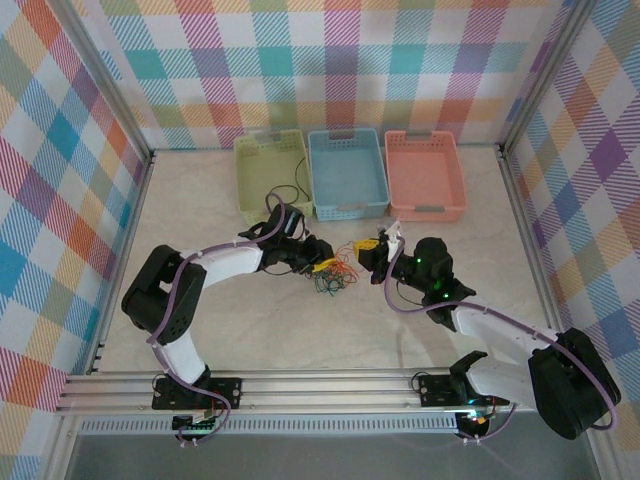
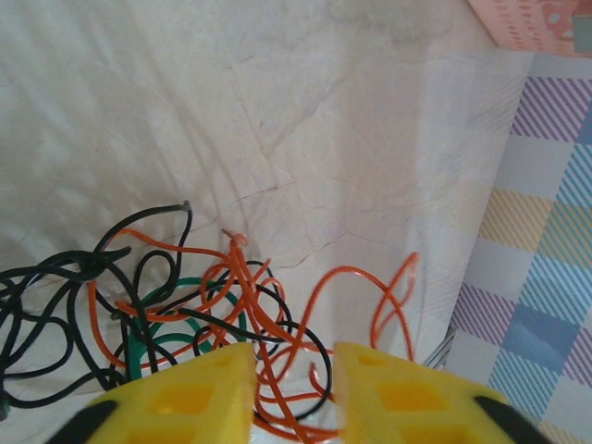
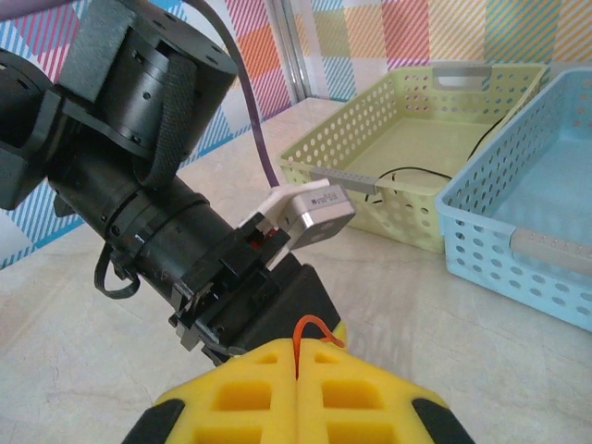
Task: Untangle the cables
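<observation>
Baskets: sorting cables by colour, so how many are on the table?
3, side by side at the far edge of the table: a green basket on the left, a blue basket in the middle, a pink basket on the right. None looks hidden.

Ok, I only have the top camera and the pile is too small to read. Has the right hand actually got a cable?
Observer: Yes. On the right wrist camera the right hand is shut, with a small loop of orange cable poking out between its fingers.
Operator: And the left hand?
Observer: The left hand is open, with orange strands running into the gap between its fingers.
Operator: What else is down there with the orange?
Observer: A black cable is bunched on the left of the left wrist view, and a green cable is looped in among the orange.
</observation>
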